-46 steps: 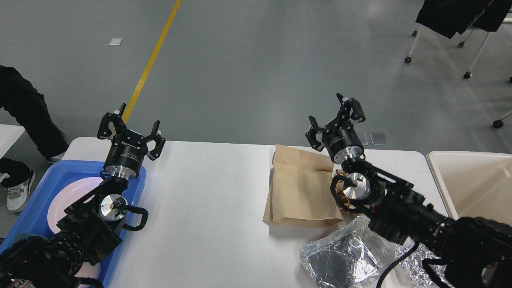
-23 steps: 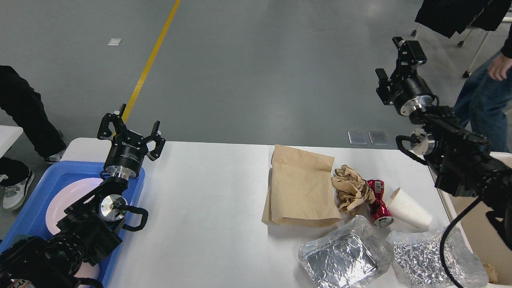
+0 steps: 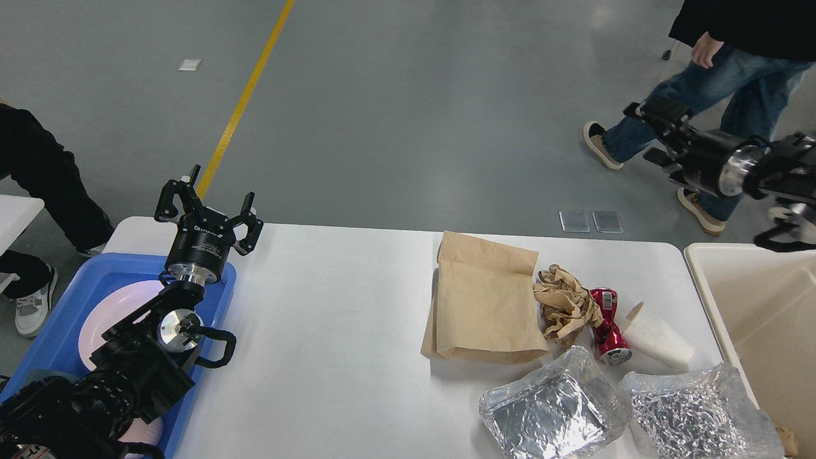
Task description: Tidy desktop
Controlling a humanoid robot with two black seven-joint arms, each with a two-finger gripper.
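The white desktop [image 3: 331, 306] fills the middle of the head view. On its right part lie a flat brown paper bag [image 3: 484, 299], a wad of crumpled brown paper [image 3: 564, 306], a crushed red can [image 3: 605, 322], a tipped white paper cup [image 3: 656, 335] and two crumpled foil trays [image 3: 554, 408] [image 3: 695, 414]. My left gripper [image 3: 207, 204] stands open and empty above the desktop's far left corner. Raised off the desktop's right end, my right gripper [image 3: 656, 134] points left, open and empty, well above the litter.
A blue tray [image 3: 57, 319] holding a pale pink plate [image 3: 108, 312] sits under my left arm. Off the right edge stands a cream bin [image 3: 758, 306]. One person [image 3: 733, 70] walks behind my right gripper; another [image 3: 44, 185] stands at far left.
My right arm has swung up and to the right, away from the paper bag, uncovering the can, cup and crumpled paper. A person has walked in at top right. The left arm stayed put.
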